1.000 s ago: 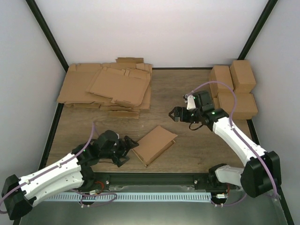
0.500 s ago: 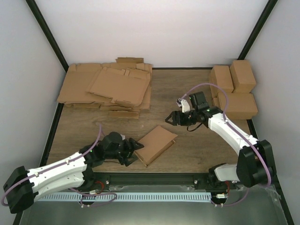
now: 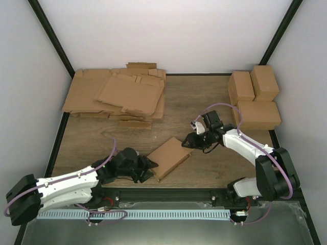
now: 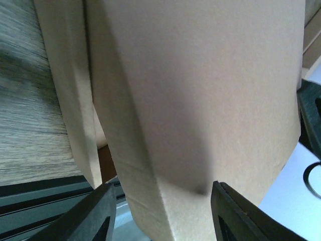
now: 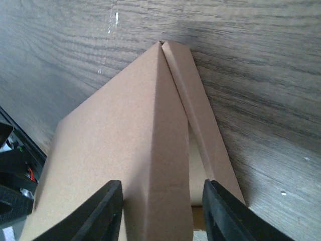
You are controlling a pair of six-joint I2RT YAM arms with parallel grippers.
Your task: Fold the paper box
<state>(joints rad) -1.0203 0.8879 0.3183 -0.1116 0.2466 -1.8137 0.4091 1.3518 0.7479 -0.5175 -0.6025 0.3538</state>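
Observation:
The paper box point(image 3: 169, 156) lies partly flattened on the wooden table, near the front middle. My left gripper point(image 3: 148, 166) is open at its near-left corner. In the left wrist view the box point(image 4: 200, 90) fills the frame, and its lower edge sits between the spread fingers point(image 4: 98, 213) of the gripper point(image 4: 160, 193). My right gripper point(image 3: 188, 143) is open at the box's far-right corner. In the right wrist view the gripper point(image 5: 163, 188) has its fingers point(image 5: 223, 208) astride the box's point(image 5: 115, 150) raised side panel.
A pile of wide flat cardboard sheets point(image 3: 117, 94) lies at the back left. Three folded brown boxes point(image 3: 254, 97) stand at the back right. A black rail point(image 3: 168, 195) runs along the table's front edge, just in front of the box.
Both grippers have closed in on the box. The left moved right to its near-left corner. The right moved down and left to its far-right corner. The box has barely shifted.

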